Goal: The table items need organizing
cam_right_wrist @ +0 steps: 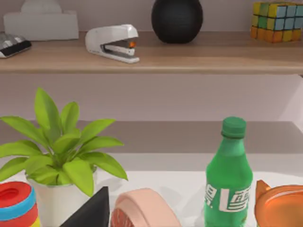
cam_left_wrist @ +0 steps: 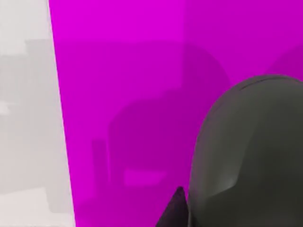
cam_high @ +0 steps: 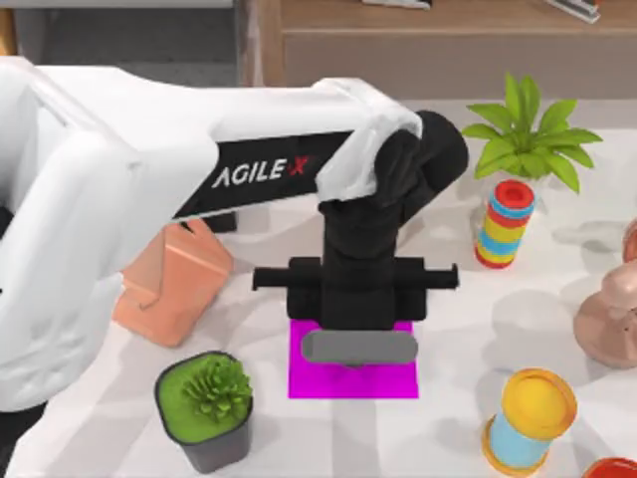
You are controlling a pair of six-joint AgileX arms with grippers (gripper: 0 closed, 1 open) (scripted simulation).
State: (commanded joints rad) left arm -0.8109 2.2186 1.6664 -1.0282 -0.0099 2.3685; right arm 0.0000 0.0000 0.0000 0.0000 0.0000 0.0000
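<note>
our left pincer (cam_high: 356, 324) hangs low over the magenta mat (cam_high: 353, 383), at the middle of the counter (cam_high: 90, 418); the grey mouse (cam_high: 358, 348) lies just beneath it, around the mat's middle. whether the fingers are closed on the mouse or parted beside it we cannot tell — the left wrist view gives us the mouse (cam_left_wrist: 248, 156) close up over the mat (cam_left_wrist: 132, 94), with one dark fingertip (cam_left_wrist: 174, 210) touching or nearly touching its flank.

risk, as we judge it: if the fingers sit on the curved shell rather than the flanks, the mouse may squirt sideways or twist on release, ending askew or off the mat's far edge.

room: the mat's near edge is bare. to its left stand a dark potted plant (cam_high: 204, 408) and a salmon block (cam_high: 171, 281); to its right a yellow-topped ring stack (cam_high: 528, 418), well apart. a straight lift looks the safest exit — a sideways sweep could brush the pot.

our right pincer is parked; its wrist view faces a leafy plant (cam_right_wrist: 57, 151) and a green bottle (cam_right_wrist: 229, 175).
</note>
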